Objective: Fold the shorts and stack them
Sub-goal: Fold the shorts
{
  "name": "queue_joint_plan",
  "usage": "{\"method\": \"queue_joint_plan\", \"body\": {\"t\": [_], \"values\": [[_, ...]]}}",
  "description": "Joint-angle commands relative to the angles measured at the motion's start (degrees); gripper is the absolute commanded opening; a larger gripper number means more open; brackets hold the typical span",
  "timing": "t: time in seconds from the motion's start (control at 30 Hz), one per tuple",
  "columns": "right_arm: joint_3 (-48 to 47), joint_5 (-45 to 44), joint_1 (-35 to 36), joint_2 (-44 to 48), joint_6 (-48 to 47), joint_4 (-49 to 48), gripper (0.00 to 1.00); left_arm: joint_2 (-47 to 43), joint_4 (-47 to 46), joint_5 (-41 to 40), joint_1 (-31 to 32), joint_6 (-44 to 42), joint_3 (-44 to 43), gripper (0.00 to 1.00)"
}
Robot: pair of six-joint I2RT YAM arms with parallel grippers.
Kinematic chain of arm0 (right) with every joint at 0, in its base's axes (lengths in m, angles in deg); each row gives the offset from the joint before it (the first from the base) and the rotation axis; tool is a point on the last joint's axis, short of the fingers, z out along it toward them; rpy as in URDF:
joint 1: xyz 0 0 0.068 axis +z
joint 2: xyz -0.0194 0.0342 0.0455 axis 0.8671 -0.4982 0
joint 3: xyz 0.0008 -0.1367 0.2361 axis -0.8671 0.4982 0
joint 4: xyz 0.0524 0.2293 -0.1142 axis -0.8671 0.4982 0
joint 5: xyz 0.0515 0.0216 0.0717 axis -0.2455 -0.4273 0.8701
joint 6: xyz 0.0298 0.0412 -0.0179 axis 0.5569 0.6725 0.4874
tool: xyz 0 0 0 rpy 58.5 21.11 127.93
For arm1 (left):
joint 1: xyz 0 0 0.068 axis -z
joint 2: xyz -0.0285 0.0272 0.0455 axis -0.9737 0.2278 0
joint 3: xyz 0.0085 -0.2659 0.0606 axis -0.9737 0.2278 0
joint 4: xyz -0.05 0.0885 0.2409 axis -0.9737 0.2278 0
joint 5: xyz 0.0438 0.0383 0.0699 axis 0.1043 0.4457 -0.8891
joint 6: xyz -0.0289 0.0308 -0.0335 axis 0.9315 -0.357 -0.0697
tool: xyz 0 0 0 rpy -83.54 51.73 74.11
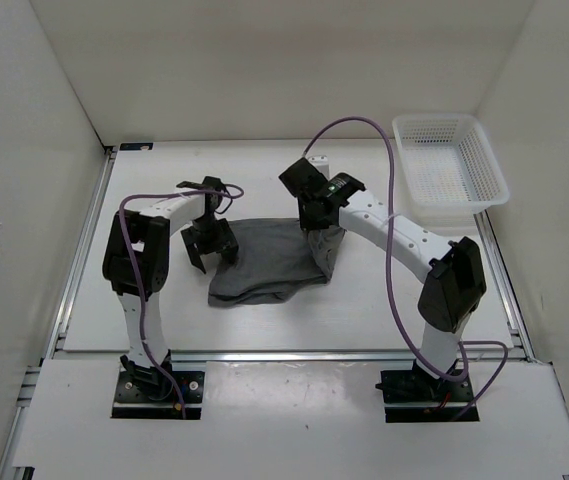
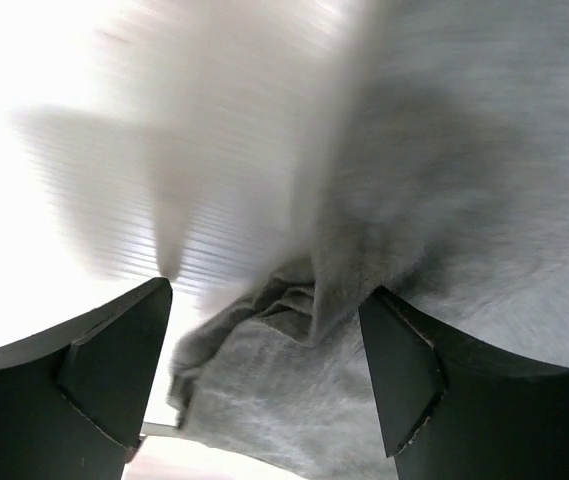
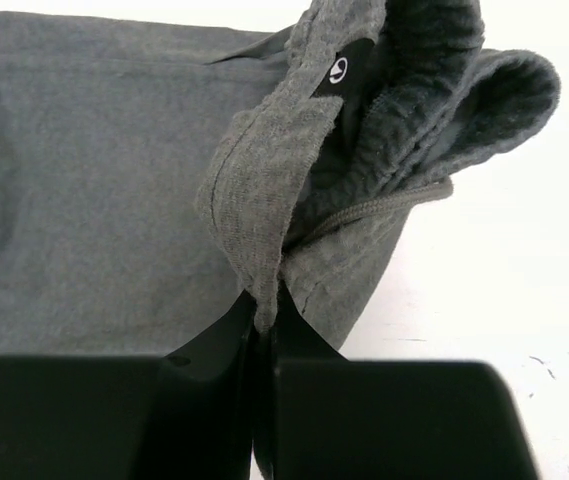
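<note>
The grey shorts (image 1: 269,262) lie spread in the middle of the table. My right gripper (image 1: 314,222) is shut on their waistband edge at the right end and holds it lifted; the right wrist view shows the band (image 3: 264,210) pinched between the fingers, with a black label and a drawstring above. My left gripper (image 1: 209,250) is open over the left end of the shorts. In the left wrist view the grey fabric (image 2: 294,390) lies bunched between the spread fingers (image 2: 114,370), which do not close on it.
A white mesh basket (image 1: 451,160) stands at the back right of the table. White walls close in the left, back and right sides. The metal rail (image 1: 284,354) marks the table's near edge.
</note>
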Motion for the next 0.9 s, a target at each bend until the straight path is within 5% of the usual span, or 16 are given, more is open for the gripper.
{"method": "queue_joint_plan", "body": {"t": [0.0,0.53,0.87], "values": [[-0.8,-2.8,-0.4,0.9,0.0,0.8,0.01,-2.8,0.7,-8.7,-3.3,-0.3,-0.1,0.86],[2.4,-6.5,-1.0,3.1,-0.1,0.8,0.01,-11.4,3.0,-7.6,-8.6,-0.9,-3.0,0.85],[15.5,-6.0,-10.0,13.9,1.6,-0.3,0.01,-10.3,2.5,-5.7,-9.3,-1.9,-3.0,0.83]]}}
